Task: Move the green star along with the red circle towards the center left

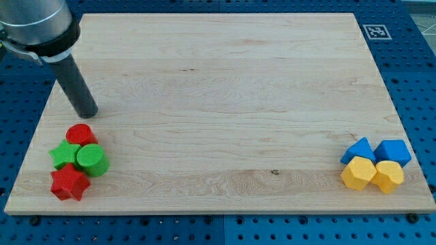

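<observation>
The green star [63, 155] lies near the view's bottom left corner of the wooden board [225, 95]. The red circle [80, 135] touches it just above and to its right. A green circle [91, 160] sits against the star's right side, and a red star [69, 182] lies just below them. My tip [86, 112] rests on the board just above the red circle, a small gap from it.
At the view's bottom right stand a blue triangle [358, 150], a blue block [393, 152], a yellow hexagon [358, 173] and a yellow block [388, 176], bunched together. A black-and-white marker [375, 31] sits off the board's top right corner.
</observation>
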`<move>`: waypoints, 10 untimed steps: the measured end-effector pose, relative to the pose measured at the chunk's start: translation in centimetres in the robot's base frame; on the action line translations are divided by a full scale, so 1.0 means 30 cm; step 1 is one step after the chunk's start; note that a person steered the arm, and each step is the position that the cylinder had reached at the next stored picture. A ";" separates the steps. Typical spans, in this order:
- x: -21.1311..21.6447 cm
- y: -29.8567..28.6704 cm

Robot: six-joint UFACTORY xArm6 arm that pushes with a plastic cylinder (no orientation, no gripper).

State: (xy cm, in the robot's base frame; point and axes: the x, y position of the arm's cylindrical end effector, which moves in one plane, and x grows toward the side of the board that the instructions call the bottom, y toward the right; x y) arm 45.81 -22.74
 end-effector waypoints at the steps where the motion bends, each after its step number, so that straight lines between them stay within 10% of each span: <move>1: -0.005 -0.081; 6: 0.436 -0.107; 10: 0.183 0.063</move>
State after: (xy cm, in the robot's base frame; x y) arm 51.30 -20.86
